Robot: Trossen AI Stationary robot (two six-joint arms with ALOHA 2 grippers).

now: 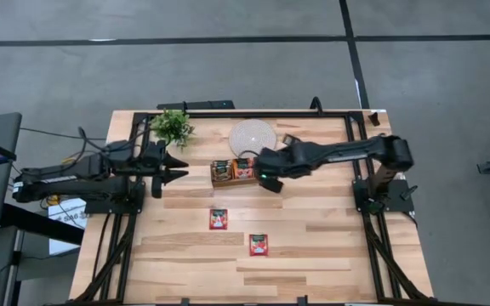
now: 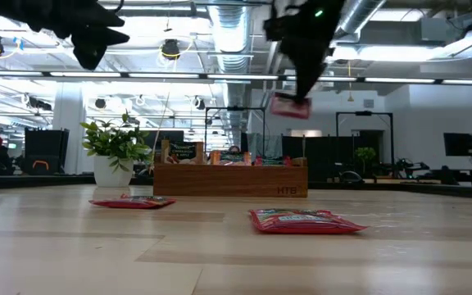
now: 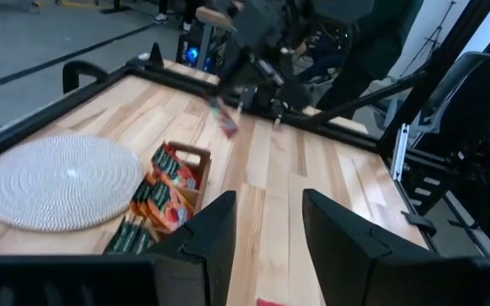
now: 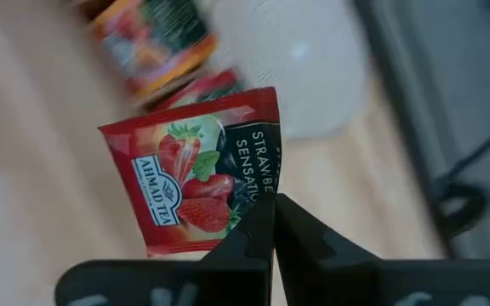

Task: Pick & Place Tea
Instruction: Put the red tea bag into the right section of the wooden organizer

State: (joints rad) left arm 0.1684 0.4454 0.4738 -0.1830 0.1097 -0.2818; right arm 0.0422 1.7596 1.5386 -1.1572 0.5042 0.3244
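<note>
Tea sachet (image 4: 196, 174), red with strawberries and white lettering, hangs pinched by one corner in the right claw (image 4: 272, 223), fingertips pressed together.

High view straight down; low view level at tabletop; both share wooden tray (image 1: 233, 172).

Light wood plank table (image 1: 313, 255) with a small potted plant (image 1: 173, 127) and round white woven mat (image 1: 252, 135) at the far edge, the wooden tea tray (image 1: 233, 172) near the middle, and two red sachets (image 1: 219, 219) (image 1: 258, 245) lying flat nearer the front.
</note>
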